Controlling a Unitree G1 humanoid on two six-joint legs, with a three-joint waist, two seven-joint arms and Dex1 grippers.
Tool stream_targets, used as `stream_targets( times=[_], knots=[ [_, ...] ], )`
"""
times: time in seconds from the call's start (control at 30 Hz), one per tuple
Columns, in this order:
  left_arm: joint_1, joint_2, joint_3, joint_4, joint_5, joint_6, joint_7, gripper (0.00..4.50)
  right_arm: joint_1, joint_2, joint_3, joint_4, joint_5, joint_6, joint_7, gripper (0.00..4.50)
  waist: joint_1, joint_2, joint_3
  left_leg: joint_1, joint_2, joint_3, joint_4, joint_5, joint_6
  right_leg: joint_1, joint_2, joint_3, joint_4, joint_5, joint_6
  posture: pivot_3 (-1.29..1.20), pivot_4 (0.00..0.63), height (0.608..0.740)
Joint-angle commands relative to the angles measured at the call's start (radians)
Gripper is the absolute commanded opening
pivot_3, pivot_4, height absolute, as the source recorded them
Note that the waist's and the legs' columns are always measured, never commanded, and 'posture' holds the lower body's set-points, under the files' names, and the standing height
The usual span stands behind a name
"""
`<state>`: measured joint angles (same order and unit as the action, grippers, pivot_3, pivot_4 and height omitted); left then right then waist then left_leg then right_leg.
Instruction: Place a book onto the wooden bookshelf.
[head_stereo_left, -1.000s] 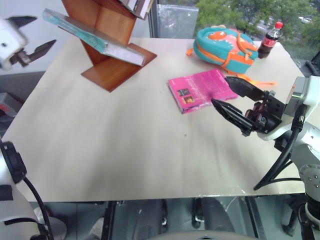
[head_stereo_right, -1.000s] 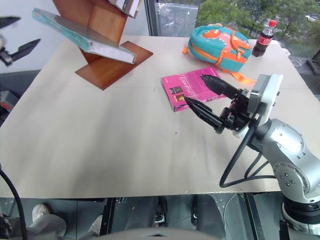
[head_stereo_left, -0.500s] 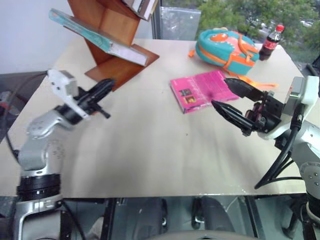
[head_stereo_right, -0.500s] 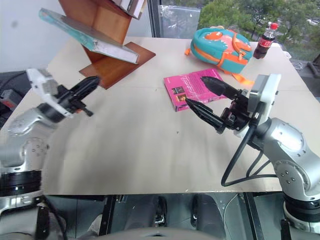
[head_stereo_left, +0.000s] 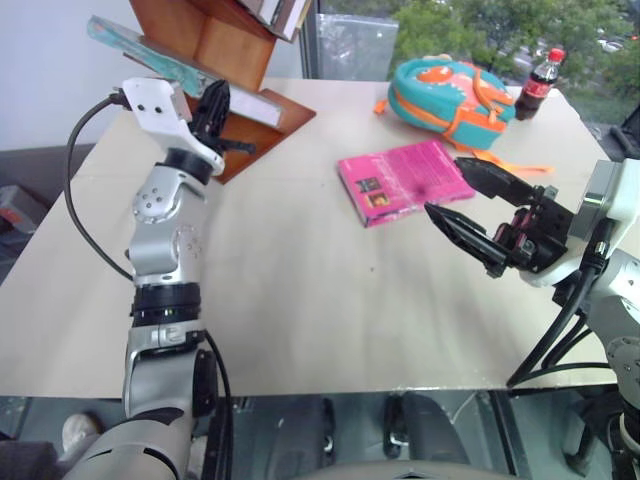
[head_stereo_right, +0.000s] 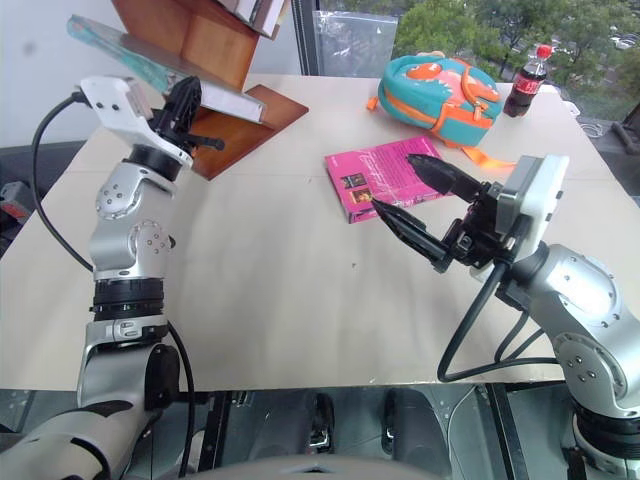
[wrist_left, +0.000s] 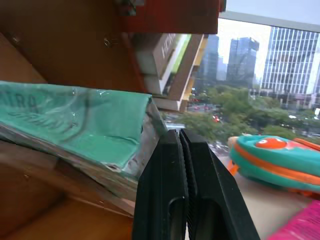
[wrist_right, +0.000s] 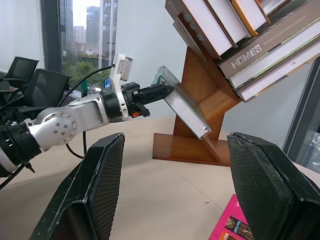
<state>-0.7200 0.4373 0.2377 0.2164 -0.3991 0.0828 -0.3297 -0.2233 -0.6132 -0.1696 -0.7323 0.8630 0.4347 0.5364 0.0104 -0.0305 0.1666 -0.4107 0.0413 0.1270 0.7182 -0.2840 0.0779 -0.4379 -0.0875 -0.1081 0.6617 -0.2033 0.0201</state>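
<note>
Bare beige tabletop (head_stereo_left: 300, 290) lies open centrally, hemmed by the reddish-brown slanted wooden bookshelf (head_stereo_left: 235, 60) at eleven o'clock, flat pink book (head_stereo_left: 400, 180) and teal-orange backpack (head_stereo_left: 450, 90) toward one.

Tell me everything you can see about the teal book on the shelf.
The book is large, thick and teal, with a glossy, clear-looking wrap and faint dark lettering on its cover. It lies slanted on a sloping board of the reddish-brown wooden bookshelf, its lower end toward the shelf's base and its upper end sticking out past the board. The left gripper, fingers shut, is right against the book's edge. Other books are stacked on a higher board.
</note>
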Motion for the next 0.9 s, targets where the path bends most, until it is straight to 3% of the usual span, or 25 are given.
stream_targets(
  times=[0.03,0.27,0.33,0.47,0.6,0.8,0.9],
  knots=[
    [0.060,0.012,0.022,-0.094,-0.050,0.036,-0.063,0.11,-0.010,-0.010,-0.021,-0.029,0.004,-0.001,-0.009,3.36,-0.001,0.000,0.000,0.000,0.000,0.000,0.000,0.000,0.000,0.000,0.000,0.000,0.000,0.000,0.000,0.00,0.150,0.740],
    [0.253,0.060,0.013,-0.292,-0.172,0.235,-0.190,0.11,-0.009,-0.043,0.037,0.016,-0.122,0.000,0.007,3.36,0.001,0.000,0.000,0.000,0.000,-0.001,0.000,0.000,0.000,0.000,0.000,0.000,0.000,0.000,0.000,0.00,0.150,0.740],
    [0.320,0.084,0.029,-0.345,-0.206,0.274,-0.226,0.65,-0.010,-0.058,0.045,0.069,-0.154,0.034,-0.009,3.36,0.003,0.000,0.000,-0.001,0.000,-0.001,0.000,0.000,0.000,0.000,-0.001,-0.001,0.000,0.000,0.000,0.00,0.150,0.740],
    [0.497,0.139,0.096,-0.443,-0.240,0.307,-0.281,2.28,0.050,-0.125,0.039,0.136,-0.241,0.033,0.049,4.49,0.001,0.001,0.000,-0.001,0.000,-0.001,0.000,0.000,0.000,0.000,-0.002,-0.001,-0.001,0.000,0.000,0.00,0.150,0.740],
    [0.698,0.192,0.185,-0.549,-0.270,0.340,-0.320,4.14,0.172,-0.208,-0.045,0.172,-0.299,0.004,0.123,4.50,0.002,0.002,0.001,-0.003,0.001,-0.002,-0.001,0.000,0.000,-0.002,-0.002,0.000,-0.002,-0.001,-0.001,0.00,0.150,0.740],
    [0.925,0.268,0.310,-0.620,-0.261,0.358,-0.380,4.34,0.332,-0.286,-0.188,0.196,-0.351,-0.002,0.207,4.50,0.005,0.004,0.002,-0.003,0.001,-0.005,-0.001,-0.001,-0.001,-0.001,-0.005,0.000,-0.004,-0.005,-0.001,0.00,0.150,0.740],
    [0.961,0.294,0.338,-0.621,-0.266,0.366,-0.403,4.34,0.365,-0.299,-0.211,0.195,-0.357,0.006,0.235,4.50,0.005,0.005,0.002,-0.003,0.001,-0.007,-0.001,-0.003,-0.005,-0.001,-0.008,-0.002,-0.003,-0.005,-0.001,0.00,0.150,0.740]
  ],
)
